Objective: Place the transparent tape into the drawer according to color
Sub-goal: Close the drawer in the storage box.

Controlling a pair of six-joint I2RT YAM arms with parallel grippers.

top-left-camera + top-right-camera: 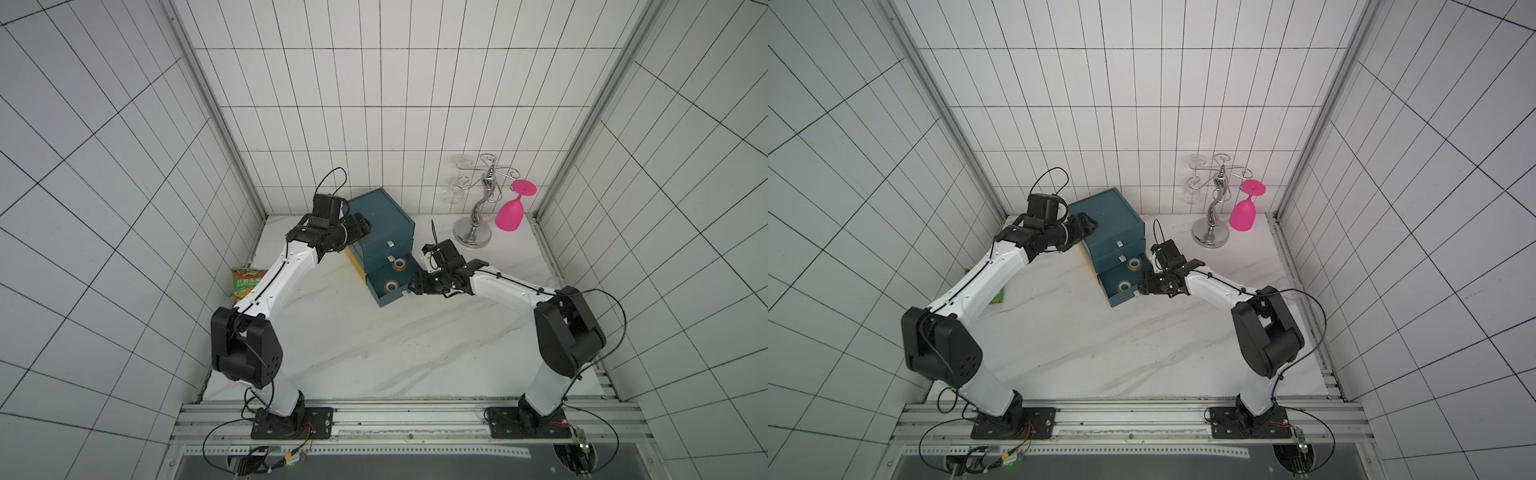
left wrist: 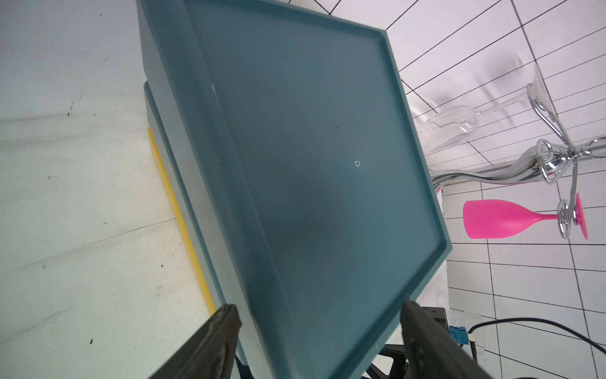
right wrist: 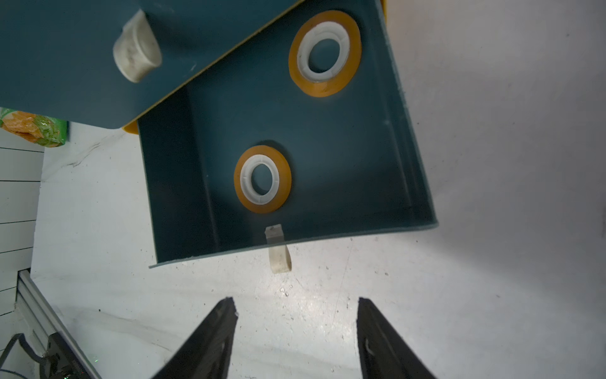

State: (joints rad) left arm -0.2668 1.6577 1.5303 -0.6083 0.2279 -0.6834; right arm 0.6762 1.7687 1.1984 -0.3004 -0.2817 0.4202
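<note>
The teal drawer cabinet (image 1: 380, 216) stands at the back of the table. Its bottom drawer (image 3: 344, 147) is pulled out. Two orange-yellow transparent tape rolls lie flat in it, one near the front (image 3: 262, 178) and one further back (image 3: 325, 52). Both rolls also show in a top view (image 1: 391, 286) (image 1: 400, 263). My right gripper (image 3: 296, 305) is open and empty, low over the table just in front of the drawer's white handle (image 3: 279, 259). My left gripper (image 2: 321, 315) is open, its fingers standing either side of the cabinet's top corner.
A chrome glass rack (image 1: 478, 208) stands at the back right with a pink glass (image 1: 511, 214) and clear glasses (image 1: 455, 193) hanging from it. A snack packet (image 1: 247, 282) lies by the left wall. A yellow strip (image 2: 177, 210) runs along the cabinet's base.
</note>
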